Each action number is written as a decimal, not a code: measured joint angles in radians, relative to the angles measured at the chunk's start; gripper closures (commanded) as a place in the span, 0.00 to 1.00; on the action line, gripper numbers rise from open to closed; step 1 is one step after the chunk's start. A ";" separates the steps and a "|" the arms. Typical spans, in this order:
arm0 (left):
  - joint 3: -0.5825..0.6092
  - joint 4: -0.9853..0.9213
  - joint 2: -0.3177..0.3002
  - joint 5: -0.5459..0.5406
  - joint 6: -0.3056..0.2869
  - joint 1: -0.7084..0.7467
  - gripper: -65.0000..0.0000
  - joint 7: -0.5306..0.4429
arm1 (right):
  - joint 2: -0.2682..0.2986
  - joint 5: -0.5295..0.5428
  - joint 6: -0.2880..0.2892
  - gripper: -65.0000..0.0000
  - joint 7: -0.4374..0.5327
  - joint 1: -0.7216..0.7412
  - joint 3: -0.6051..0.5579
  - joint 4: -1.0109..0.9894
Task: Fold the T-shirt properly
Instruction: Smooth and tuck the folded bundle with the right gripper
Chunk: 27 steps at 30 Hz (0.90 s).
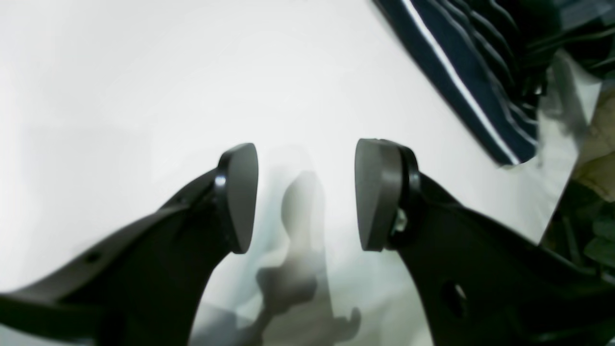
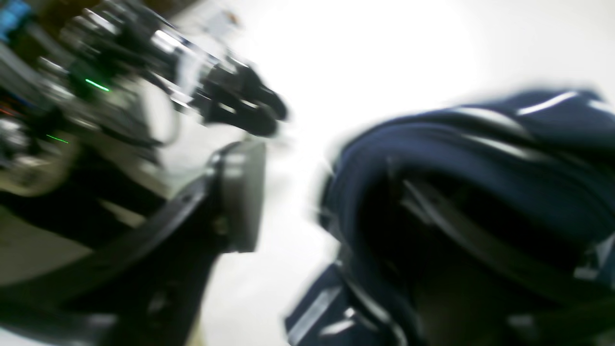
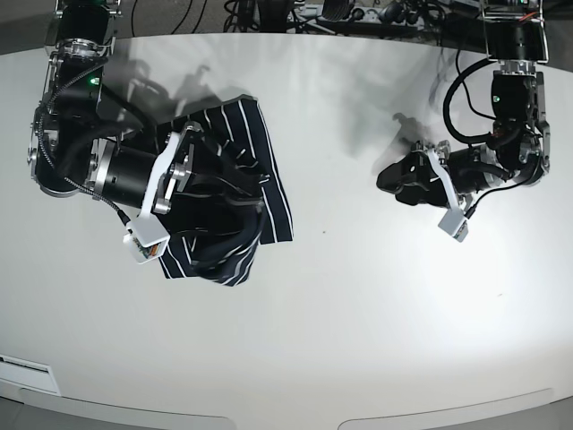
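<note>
Under right arm, T-shirt (image 3: 269, 193) half-hidden

Soft striped cloth T-shirt (image 3: 269, 188), smooth glossy white table (image 3: 358, 313), matt gripper pads (image 1: 379, 192).

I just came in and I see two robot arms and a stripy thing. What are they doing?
The robot is trying to fold a T-shirt, dark with thin white stripes. It is bunched up and partly lifted off the white table, not neatly folded yet. The right gripper is up high, close to the cloth, but the pictures are too blurry to tell whether it is pinching it. The left gripper is open and empty, hanging over bare table away from the shirt.
</note>
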 measured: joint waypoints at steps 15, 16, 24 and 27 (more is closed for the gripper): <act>0.000 0.000 0.000 -0.056 0.000 0.000 1.00 0.012 | 0.000 -0.112 0.103 0.65 -0.006 0.005 -0.017 0.001; 0.000 0.000 0.000 -0.066 0.000 0.000 1.00 0.011 | 0.000 -0.134 0.103 0.81 -0.008 0.005 -0.017 0.001; 0.000 0.000 0.000 -0.065 -0.026 0.000 1.00 0.011 | -0.003 -0.155 0.074 0.41 -0.013 -0.068 -0.017 0.001; 0.000 0.000 0.000 -0.064 -0.026 0.000 1.00 0.011 | -0.003 -0.158 0.084 0.36 -0.011 -0.102 -0.017 0.001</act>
